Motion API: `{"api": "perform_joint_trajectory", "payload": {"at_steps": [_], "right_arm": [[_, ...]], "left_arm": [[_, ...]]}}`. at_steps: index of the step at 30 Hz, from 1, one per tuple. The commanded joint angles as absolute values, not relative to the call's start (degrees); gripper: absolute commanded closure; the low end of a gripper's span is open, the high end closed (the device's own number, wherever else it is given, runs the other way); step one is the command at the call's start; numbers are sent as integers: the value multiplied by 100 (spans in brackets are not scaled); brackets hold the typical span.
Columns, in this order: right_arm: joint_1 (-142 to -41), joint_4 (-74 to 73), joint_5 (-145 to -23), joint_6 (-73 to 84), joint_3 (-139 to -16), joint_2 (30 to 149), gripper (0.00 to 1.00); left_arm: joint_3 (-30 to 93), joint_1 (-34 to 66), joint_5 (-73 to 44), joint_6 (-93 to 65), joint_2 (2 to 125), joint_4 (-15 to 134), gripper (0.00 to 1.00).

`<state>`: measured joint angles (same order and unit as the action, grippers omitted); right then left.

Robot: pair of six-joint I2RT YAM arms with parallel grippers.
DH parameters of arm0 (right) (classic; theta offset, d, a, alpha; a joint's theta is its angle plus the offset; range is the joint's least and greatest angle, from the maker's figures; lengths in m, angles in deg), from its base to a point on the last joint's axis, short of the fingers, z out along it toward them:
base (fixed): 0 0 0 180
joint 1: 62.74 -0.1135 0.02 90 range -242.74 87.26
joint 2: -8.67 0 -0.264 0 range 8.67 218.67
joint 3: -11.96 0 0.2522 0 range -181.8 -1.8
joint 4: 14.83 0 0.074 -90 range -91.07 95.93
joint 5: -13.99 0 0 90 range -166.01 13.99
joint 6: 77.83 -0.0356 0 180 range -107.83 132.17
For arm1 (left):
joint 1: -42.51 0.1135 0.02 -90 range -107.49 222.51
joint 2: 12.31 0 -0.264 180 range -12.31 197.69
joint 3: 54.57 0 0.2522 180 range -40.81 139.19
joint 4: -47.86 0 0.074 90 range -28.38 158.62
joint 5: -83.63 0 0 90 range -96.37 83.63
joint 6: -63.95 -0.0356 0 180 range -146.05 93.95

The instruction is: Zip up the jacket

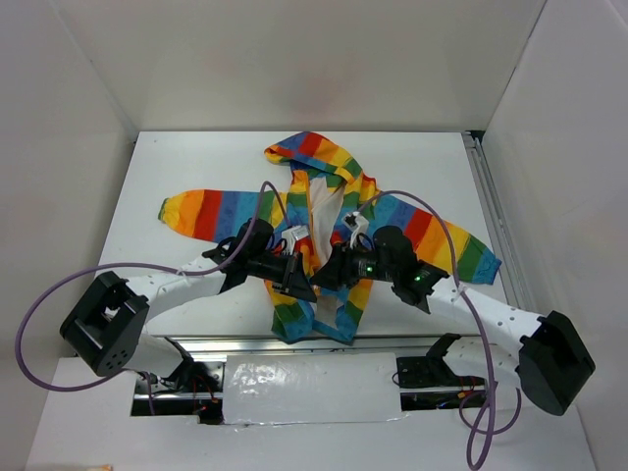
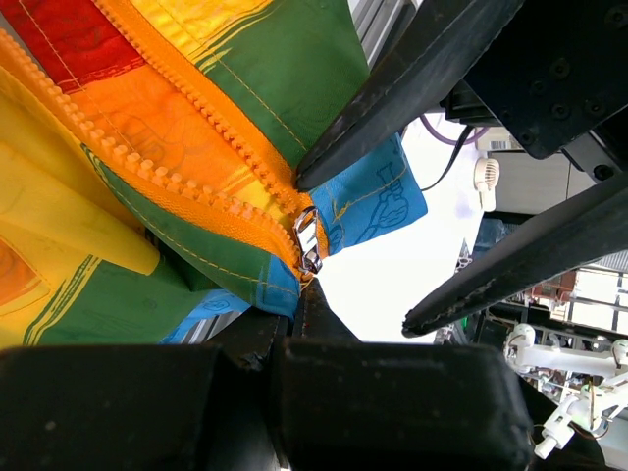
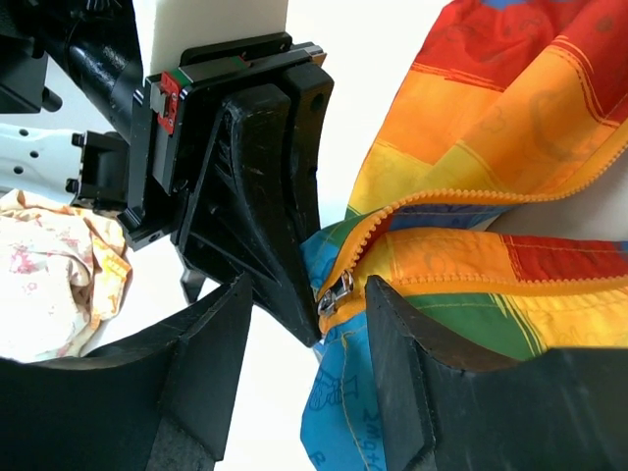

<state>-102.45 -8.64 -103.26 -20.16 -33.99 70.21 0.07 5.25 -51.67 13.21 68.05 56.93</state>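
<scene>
The rainbow-striped jacket (image 1: 324, 162) lies on its back on the white table, hood at the far end, its front open above the hem. Both grippers meet at its lower front. My left gripper (image 1: 297, 278) is shut on the blue hem just below the zipper's bottom end; its closed tips (image 2: 299, 299) pinch the cloth (image 2: 196, 128). The metal zipper slider (image 2: 307, 235) sits at the bottom of the orange zipper. My right gripper (image 3: 309, 289) is open, its two fingers either side of the slider (image 3: 334, 292) without touching it. The jacket (image 3: 491, 128) fills that view's right side.
The table (image 1: 196, 167) has white walls on three sides and a metal rail (image 1: 496, 216) along its right edge. A shiny taped sheet (image 1: 314, 388) lies between the arm bases. A crumpled patterned cloth (image 3: 49, 265) shows at the left of the right wrist view.
</scene>
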Motion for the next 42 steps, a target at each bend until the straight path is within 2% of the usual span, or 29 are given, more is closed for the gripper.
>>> {"api": "perform_joint_trajectory", "payload": {"at_steps": [1,21,23,28,30,36,42], "right_arm": [[-10221,-1398,-10405,-2113,-3345,7107,43],[-10291,-1575,-10520,-2254,-3344,7397,64],[-10317,-1566,-10441,-2246,-3362,7441,68],[-10344,-1557,-10335,-2246,-3345,7415,88],[-10361,-1452,-10187,-2245,-3388,7406,100],[-10660,-1206,-9493,-2105,-3450,7336,100],[-10871,-1547,-7700,-2070,-3336,7046,100]], "left_arm": [[-12,516,-5383,1279,6609,5406,100],[58,507,-5277,1464,6609,5397,100],[76,507,-5339,1464,6591,5388,100],[76,507,-5269,1482,6425,5467,100],[76,507,-5199,1499,6380,5537,100],[129,507,-5260,1473,6345,5660,100],[50,507,-5374,1578,6284,5932,100]]}}
